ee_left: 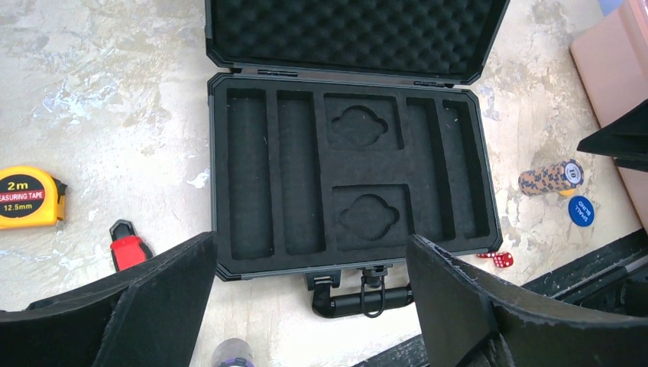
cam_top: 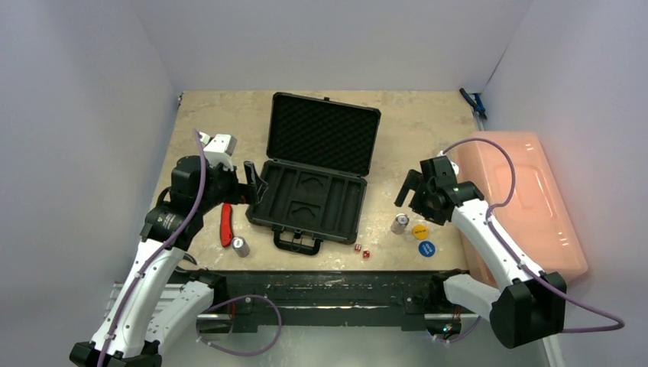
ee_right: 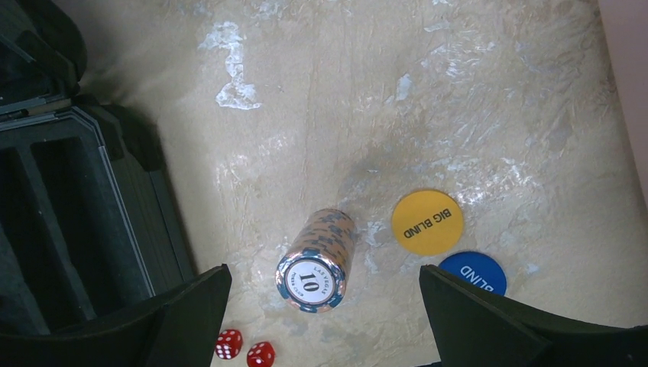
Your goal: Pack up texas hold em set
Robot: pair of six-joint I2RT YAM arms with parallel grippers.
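Marbled tabletop is shared by the open briefcase (cam_top: 313, 200), a chip stack (cam_top: 399, 223) just right of it, and dice (cam_top: 361, 251) near its handle. The left gripper (cam_top: 255, 183) and right gripper (cam_top: 407, 189) are held spread and empty. Chips could be scattered if the stack is pinched off-centre.

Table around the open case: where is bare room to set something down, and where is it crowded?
Bare: the table left of the case lid, and the strip between lid and pink bin. The tray slots are empty too. Crowded: near right, with chip stack, yellow disc, blue disc and dice; near left, with knife and second chip stack.
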